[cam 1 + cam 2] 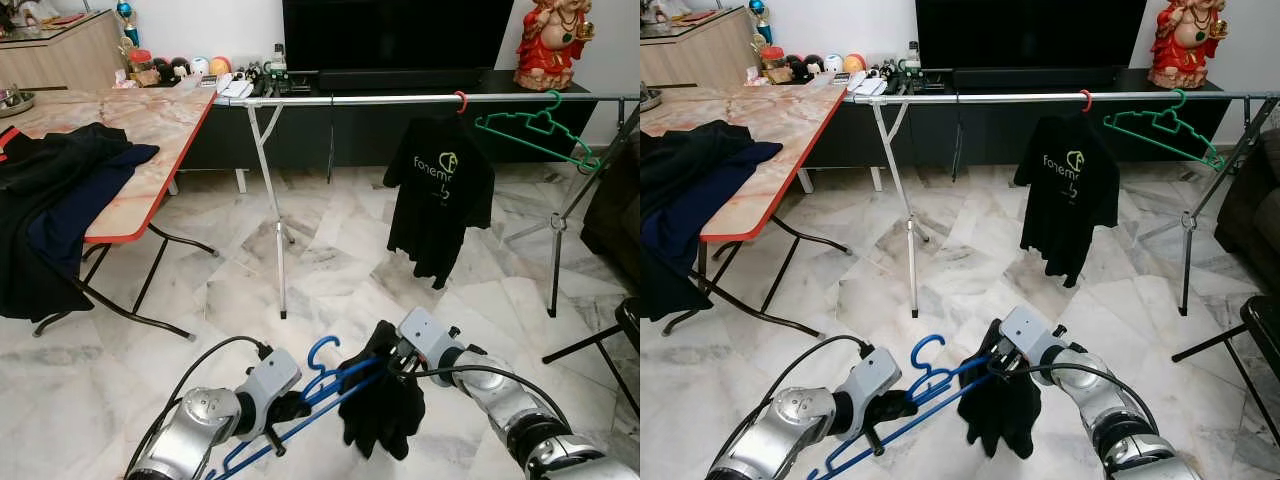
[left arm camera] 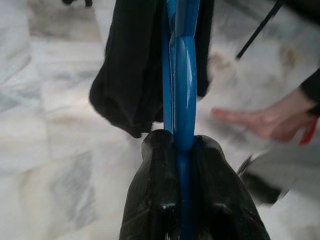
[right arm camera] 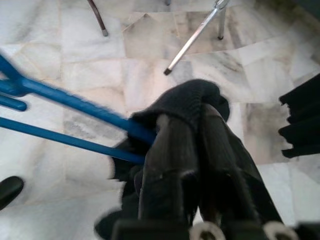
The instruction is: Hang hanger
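Your blue hanger (image 1: 330, 385), thin plastic with a curled hook, sits low over the marble floor (image 1: 330, 270), a black garment (image 1: 385, 405) draped on one end. Left gripper (image 1: 285, 410) fingers pinch its bar; right gripper (image 1: 392, 358) fingers clamp the cloth-covered end.

Blue hanger (image 1: 318, 385) (black garment (image 1: 385, 405) draped), tilted above floor

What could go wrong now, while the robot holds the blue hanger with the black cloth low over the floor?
1. The black garment is bunched on one arm of the blue hanger, so it may slide off onto the marble floor.
2. The left gripper pinches only the thin bar, so the hanger may twist.
3. The rail is far and high; the hook could miss it.
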Robot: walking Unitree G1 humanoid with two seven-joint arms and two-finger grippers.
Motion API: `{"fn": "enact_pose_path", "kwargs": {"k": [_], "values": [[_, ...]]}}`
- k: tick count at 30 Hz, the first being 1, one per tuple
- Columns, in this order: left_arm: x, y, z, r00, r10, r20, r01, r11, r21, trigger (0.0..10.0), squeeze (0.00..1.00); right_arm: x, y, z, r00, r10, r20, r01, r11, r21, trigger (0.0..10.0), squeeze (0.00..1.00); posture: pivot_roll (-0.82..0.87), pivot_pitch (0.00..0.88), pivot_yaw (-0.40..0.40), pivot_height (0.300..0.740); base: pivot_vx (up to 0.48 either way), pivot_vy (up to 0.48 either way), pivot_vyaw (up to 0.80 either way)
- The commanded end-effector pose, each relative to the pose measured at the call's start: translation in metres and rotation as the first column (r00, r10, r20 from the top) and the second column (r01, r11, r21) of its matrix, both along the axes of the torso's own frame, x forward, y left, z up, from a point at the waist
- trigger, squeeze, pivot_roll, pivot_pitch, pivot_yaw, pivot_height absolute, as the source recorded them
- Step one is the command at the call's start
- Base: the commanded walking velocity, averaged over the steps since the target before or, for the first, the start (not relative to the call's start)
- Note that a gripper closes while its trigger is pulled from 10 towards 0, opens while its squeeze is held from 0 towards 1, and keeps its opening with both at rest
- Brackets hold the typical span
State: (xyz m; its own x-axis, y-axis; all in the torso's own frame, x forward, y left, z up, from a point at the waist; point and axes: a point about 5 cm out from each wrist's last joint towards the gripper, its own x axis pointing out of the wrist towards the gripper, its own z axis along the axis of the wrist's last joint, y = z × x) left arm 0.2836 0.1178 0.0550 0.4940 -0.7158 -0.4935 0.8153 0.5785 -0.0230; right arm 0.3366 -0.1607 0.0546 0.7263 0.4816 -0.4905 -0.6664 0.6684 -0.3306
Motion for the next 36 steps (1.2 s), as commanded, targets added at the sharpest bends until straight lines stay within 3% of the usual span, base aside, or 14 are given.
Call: {"fn": "enact_pose_path", "kwargs": {"k": [1,2,4,6,9,19,22,24,27,36], "values": [[0.003,-0.007,0.013,0.999,-0.026,0.035,0.028,0.998,-0.057,10.0,0.0,0.004,0.009,0.009,0.998,0.041,0.041,-0.043,0.998,0.035,10.0,0.0,0.11,0.043,-0.011,0.74,0.0,0.0,0.0],[0.002,-0.012,0.018,0.998,-0.051,0.029,0.054,0.992,-0.11,10.0,0.0,0.001,0.013,0.007,0.996,0.081,0.026,-0.082,0.995,0.048,10.0,0.0,0.11,0.043,-0.011,0.74,0.0,0.0,0.0],[0.0,-0.015,0.019,0.997,-0.076,0.023,0.078,0.988,-0.131,10.0,0.0,-0.001,0.016,0.006,0.993,0.116,0.014,-0.117,0.991,0.064,10.0,0.0,0.11,0.043,-0.011,0.74,0.0,0.0,0.0],[0.0,-0.015,0.019,0.997,-0.076,0.023,0.078,0.988,-0.131,10.0,0.0,-0.001,0.016,0.006,0.993,0.116,0.014,-0.117,0.991,0.064,10.0,0.0,0.11,0.043,-0.011,0.74,0.0,0.0,0.0],[-0.006,-0.021,0.018,0.99,-0.139,-0.006,0.137,0.98,-0.148,10.0,0.0,-0.004,0.022,0.011,0.977,0.21,0.023,-0.211,0.97,0.124,10.0,0.0,0.11,0.044,-0.01,0.74,0.0,0.0,0.0],[-0.005,-0.03,0.019,0.988,-0.155,-0.011,0.151,0.973,-0.176,10.0,0.0,-0.007,0.025,0.017,0.949,0.313,0.028,-0.313,0.934,0.175,10.0,0.0,0.1,0.045,-0.01,0.74,0.0,0.0,0.0],[-0.005,-0.031,0.019,0.987,-0.16,-0.012,0.155,0.972,-0.177,10.0,0.0,-0.004,0.018,0.019,0.961,0.273,0.041,-0.276,0.952,0.131,10.0,0.0,0.1,0.046,-0.011,0.74,0.0,0.0,0.0],[-0.006,-0.028,0.019,0.988,-0.156,-0.015,0.151,0.973,-0.174,10.0,0.0,0.004,0.002,0.018,0.988,0.145,0.058,-0.146,0.989,0.011,10.0,0.0,0.1,0.048,-0.012,0.74,0.0,0.0,0.0],[-0.007,-0.02,0.019,0.988,-0.152,-0.017,0.147,0.975,-0.166,10.0,0.0,0.011,-0.019,0.021,0.993,0.017,0.113,-0.004,0.994,-0.112,10.0,0.0,0.1,0.048,-0.013,0.74,0.0,0.0,0.0],[-0.009,-0.01,0.02,0.987,-0.162,-0.016,0.158,0.977,-0.146,10.0,0.0,0.012,-0.024,0.028,0.986,0.034,0.162,-0.013,0.991,-0.132,10.0,0.0,0.1,0.044,-0.014,0.74,0.0,0.0,0.0]]}}
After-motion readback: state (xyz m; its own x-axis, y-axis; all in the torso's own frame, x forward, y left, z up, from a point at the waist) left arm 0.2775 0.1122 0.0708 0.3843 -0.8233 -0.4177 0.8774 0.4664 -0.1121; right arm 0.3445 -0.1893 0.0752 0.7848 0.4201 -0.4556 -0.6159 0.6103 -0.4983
